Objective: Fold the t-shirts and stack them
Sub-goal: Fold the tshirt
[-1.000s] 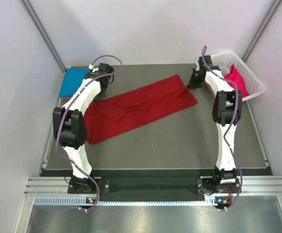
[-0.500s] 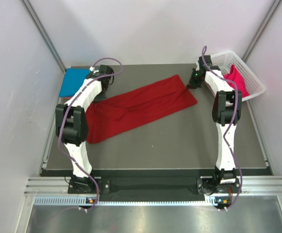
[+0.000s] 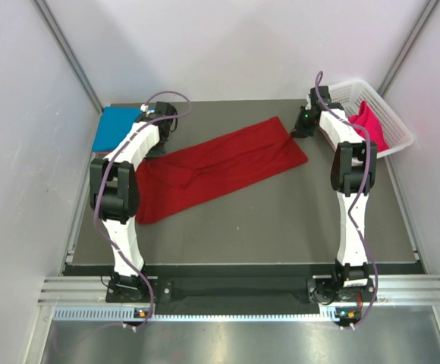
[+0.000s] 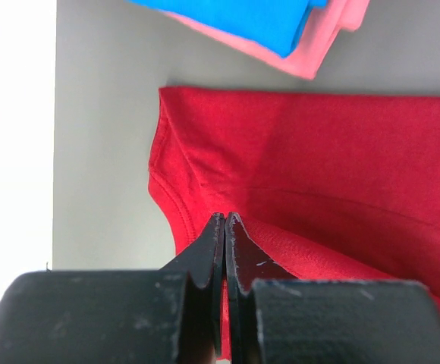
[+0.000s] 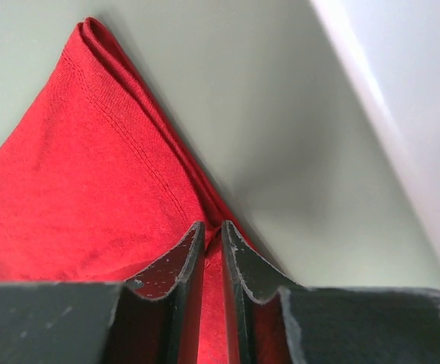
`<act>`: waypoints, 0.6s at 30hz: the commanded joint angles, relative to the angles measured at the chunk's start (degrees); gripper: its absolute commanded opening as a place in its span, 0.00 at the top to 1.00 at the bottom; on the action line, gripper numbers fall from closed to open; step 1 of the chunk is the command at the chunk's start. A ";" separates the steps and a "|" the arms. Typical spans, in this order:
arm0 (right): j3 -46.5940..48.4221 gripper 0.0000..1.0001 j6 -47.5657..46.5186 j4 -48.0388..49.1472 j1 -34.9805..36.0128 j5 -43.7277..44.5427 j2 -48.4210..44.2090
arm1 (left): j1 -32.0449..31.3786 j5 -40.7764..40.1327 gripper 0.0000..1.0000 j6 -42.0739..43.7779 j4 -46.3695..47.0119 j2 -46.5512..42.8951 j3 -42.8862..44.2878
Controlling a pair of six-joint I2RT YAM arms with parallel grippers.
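A dark red t-shirt (image 3: 220,168) lies spread in a long diagonal band across the table. My left gripper (image 3: 159,142) is at its back left edge, shut and empty above the red cloth (image 4: 319,174), and a sliver of red shows between the closed jaws (image 4: 225,216). My right gripper (image 3: 296,133) is midway along the shirt's right edge, its jaws (image 5: 213,225) a narrow slit apart with the red hem (image 5: 91,167) pinched between them. A folded bright blue t-shirt (image 3: 114,126) (image 4: 243,19) lies on a salmon pink one (image 4: 322,53) at the back left.
A white lattice basket (image 3: 393,114) stands at the back right corner with a hot pink t-shirt (image 3: 368,127) in it. Grey walls close in on both sides, and the table's left edge (image 4: 53,152) is close to my left gripper.
My left arm's elbow has shifted a little towards the table. The right jaws have parted slightly. The red shirt lies as it did.
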 commanded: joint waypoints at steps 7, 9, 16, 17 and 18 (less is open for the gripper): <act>3.08 0.85 0.67 0.36 0.38 -0.23 1.46 | 0.40 1.04 1.00 1.25 2.29 0.42 4.98; 3.08 0.85 0.76 0.44 0.38 -0.23 1.46 | 0.40 1.48 1.00 1.25 2.11 1.12 5.33; 3.08 0.85 0.94 0.35 0.38 -0.32 1.54 | 0.40 1.57 1.00 1.34 2.02 2.71 5.16; 3.08 0.85 0.94 0.35 0.30 -0.32 1.63 | 0.40 1.48 1.00 1.43 2.02 3.06 5.25; 3.08 0.84 0.94 0.18 0.38 -0.32 1.55 | 0.40 1.57 1.00 1.52 1.94 3.23 5.33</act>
